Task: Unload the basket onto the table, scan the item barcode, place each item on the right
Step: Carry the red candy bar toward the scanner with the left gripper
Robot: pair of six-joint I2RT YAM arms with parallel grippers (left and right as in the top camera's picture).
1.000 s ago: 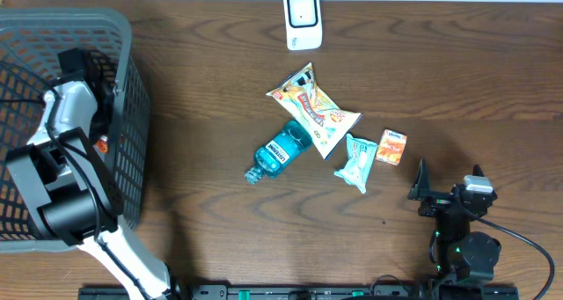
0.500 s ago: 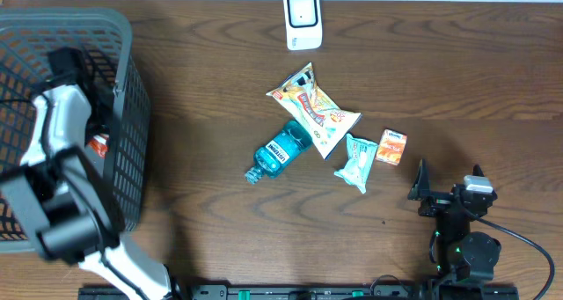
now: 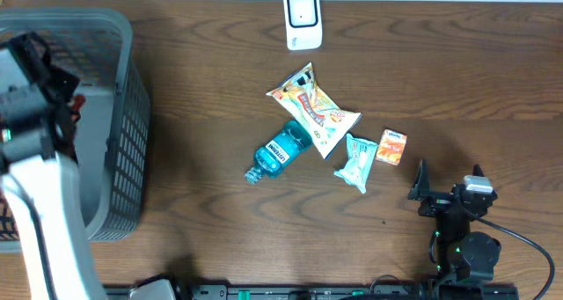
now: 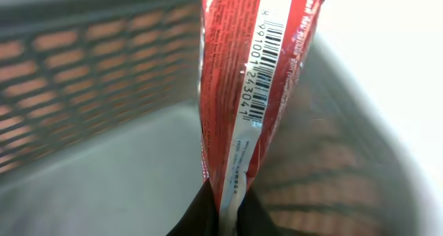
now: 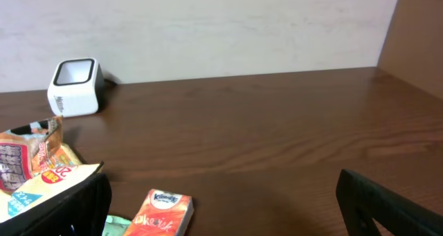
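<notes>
In the left wrist view my left gripper (image 4: 227, 201) is shut on the bottom edge of a red packet (image 4: 235, 91). The packet stands upright, and a white strip with its barcode (image 4: 266, 63) faces the camera. From overhead the left arm is high over the grey basket (image 3: 123, 115) at the far left, and only a red sliver of the packet (image 3: 79, 100) shows there. The white scanner (image 3: 302, 20) stands at the table's back middle, also seen as the scanner (image 5: 74, 86) from the right wrist. My right gripper (image 3: 449, 179) rests open at the front right, holding nothing.
Mid-table lie a yellow snack bag (image 3: 312, 106), a blue bottle (image 3: 280, 150), a teal packet (image 3: 357, 161) and an orange tissue pack (image 3: 391, 148). The tissue pack (image 5: 160, 214) lies just ahead of the right gripper's open fingers. The basket's mesh walls are below the left gripper.
The left arm has risen out of the basket toward the camera and swung left, carrying the red packet. The right arm has not moved.
</notes>
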